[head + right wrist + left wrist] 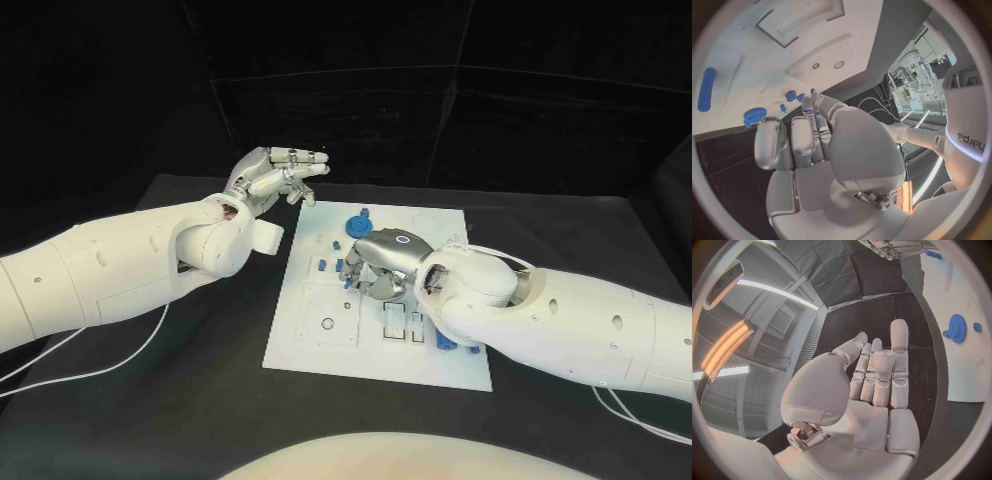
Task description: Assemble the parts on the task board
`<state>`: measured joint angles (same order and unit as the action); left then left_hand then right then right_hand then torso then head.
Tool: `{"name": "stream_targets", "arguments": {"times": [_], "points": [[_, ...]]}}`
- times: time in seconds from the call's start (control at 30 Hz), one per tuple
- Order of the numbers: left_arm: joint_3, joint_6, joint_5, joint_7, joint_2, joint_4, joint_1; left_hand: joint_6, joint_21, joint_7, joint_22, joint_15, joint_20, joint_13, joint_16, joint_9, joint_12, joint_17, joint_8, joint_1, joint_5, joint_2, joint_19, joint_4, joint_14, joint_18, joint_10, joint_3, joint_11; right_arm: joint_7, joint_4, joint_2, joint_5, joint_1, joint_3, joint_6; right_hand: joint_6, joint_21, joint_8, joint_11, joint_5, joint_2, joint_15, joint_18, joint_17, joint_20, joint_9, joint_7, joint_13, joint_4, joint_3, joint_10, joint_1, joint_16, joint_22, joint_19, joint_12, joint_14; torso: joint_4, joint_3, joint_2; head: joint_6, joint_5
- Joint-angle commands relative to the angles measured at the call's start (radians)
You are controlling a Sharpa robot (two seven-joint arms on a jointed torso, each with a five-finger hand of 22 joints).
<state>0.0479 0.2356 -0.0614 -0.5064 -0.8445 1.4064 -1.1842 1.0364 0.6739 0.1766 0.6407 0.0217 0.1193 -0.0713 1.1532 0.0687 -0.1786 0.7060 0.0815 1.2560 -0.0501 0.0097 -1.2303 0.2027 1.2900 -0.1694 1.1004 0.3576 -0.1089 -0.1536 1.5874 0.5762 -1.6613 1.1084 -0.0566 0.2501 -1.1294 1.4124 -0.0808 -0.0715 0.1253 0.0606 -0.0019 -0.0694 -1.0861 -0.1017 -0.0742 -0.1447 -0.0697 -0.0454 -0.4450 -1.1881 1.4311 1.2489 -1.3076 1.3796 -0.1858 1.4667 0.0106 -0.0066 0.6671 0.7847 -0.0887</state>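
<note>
Meanwhile, right hand [378, 262] hovers over task board [325, 330].

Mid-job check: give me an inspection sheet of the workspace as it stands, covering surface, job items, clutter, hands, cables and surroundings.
Surface: black table, bare around the board.
Job's things: white task board in the middle of the table; small blue parts on it, a blue gear near its far edge.
Clutter: nothing seen.
Hands: left hand raised beside the board's far left corner, fingers apart, holding nothing; right hand over the board's middle, whether it holds a part cannot be told.
Cables: white cable on the table by the left arm, another by the right arm.
Surroundings: black curtain behind.
</note>
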Motion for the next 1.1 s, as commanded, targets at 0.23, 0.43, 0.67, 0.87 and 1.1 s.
{"name": "stream_targets", "arguments": {"times": [0.23, 0.43, 0.67, 0.87, 1.1], "points": [[-0.001, -0.01, 0.004, -0.005, 0.002, 0.003, -0.002, -0.004, -0.005, 0.008, -0.002, -0.002, -0.002, -0.001, -0.005, -0.001, -0.007, -0.001, 0.004, 0.01, 0.002, 0.0, 0.006, 0.002, -0.008, -0.014, -0.004, 0.004, -0.001, 0.006, -0.02, -0.022, -0.033, -0.017, -0.004, -0.042, -0.002, 0.003, 0.001, -0.005, -0.002, -0.001, -0.004, 0.008, 0.003, -0.001, 0.001, -0.004, 0.002, 0.001, -0.007, 0.002, -0.011, 0.005, -0.007, 0.008, 0.009, 0.025, -0.0027, 0.0012, -0.001, 0.009, -0.015], [-0.001, -0.011, 0.004, -0.004, 0.003, 0.003, -0.002, -0.004, -0.005, 0.008, -0.002, -0.002, -0.002, -0.001, -0.005, -0.001, -0.007, -0.001, 0.004, 0.01, 0.002, 0.0, 0.006, 0.002, -0.008, -0.014, -0.004, 0.004, -0.001, 0.001, -0.027, -0.027, -0.039, -0.022, -0.005, -0.05, -0.001, 0.004, 0.002, -0.006, -0.002, -0.001, -0.003, 0.008, 0.003, -0.001, 0.001, -0.005, 0.002, 0.001, -0.008, 0.002, -0.013, 0.005, -0.008, 0.008, 0.009, 0.025, -0.0016, 0.0007, -0.001, 0.013, -0.017], [-0.001, -0.011, 0.004, -0.002, 0.003, 0.0, -0.002, -0.004, -0.005, 0.008, -0.002, -0.002, -0.002, -0.001, -0.005, -0.001, -0.007, -0.001, 0.004, 0.01, 0.002, 0.0, 0.006, 0.002, -0.008, -0.014, -0.004, 0.004, -0.001, 0.0, -0.027, -0.024, -0.04, -0.023, -0.006, -0.07, -0.001, 0.004, 0.002, -0.006, -0.003, -0.001, -0.003, 0.008, 0.003, -0.002, 0.001, -0.005, 0.002, 0.002, -0.008, 0.003, -0.015, 0.005, -0.007, 0.008, 0.01, 0.025, -0.0023, 0.0006, -0.001, 0.015, -0.019], [-0.001, -0.013, 0.004, 0.0, 0.003, -0.003, -0.002, -0.004, -0.005, 0.008, -0.002, -0.002, -0.002, -0.001, -0.005, -0.001, -0.007, -0.001, 0.004, 0.01, 0.002, 0.0, 0.006, 0.002, -0.008, -0.014, -0.004, 0.004, -0.001, 0.001, -0.024, -0.022, -0.041, -0.023, -0.006, -0.079, -0.001, 0.004, 0.003, -0.006, -0.003, -0.001, -0.003, 0.008, 0.005, -0.002, 0.001, -0.005, 0.002, 0.002, -0.007, 0.003, -0.017, 0.004, -0.008, 0.008, 0.01, 0.025, -0.0029, 0.0013, -0.001, 0.017, -0.02], [-0.001, -0.014, 0.004, 0.003, 0.003, -0.006, -0.002, -0.004, -0.005, 0.008, -0.002, -0.002, -0.002, -0.001, -0.005, -0.001, -0.007, -0.001, 0.004, 0.01, 0.002, 0.0, 0.006, 0.002, -0.008, -0.014, -0.004, 0.004, -0.001, 0.0, -0.022, -0.019, -0.041, -0.024, -0.006, -0.086, -0.001, 0.004, 0.003, -0.006, -0.003, -0.001, -0.002, 0.008, 0.005, -0.002, 0.001, -0.006, 0.002, 0.002, -0.007, 0.003, -0.017, 0.005, -0.008, 0.008, 0.011, 0.025, -0.0024, 0.0007, -0.001, 0.018, -0.02]]}}
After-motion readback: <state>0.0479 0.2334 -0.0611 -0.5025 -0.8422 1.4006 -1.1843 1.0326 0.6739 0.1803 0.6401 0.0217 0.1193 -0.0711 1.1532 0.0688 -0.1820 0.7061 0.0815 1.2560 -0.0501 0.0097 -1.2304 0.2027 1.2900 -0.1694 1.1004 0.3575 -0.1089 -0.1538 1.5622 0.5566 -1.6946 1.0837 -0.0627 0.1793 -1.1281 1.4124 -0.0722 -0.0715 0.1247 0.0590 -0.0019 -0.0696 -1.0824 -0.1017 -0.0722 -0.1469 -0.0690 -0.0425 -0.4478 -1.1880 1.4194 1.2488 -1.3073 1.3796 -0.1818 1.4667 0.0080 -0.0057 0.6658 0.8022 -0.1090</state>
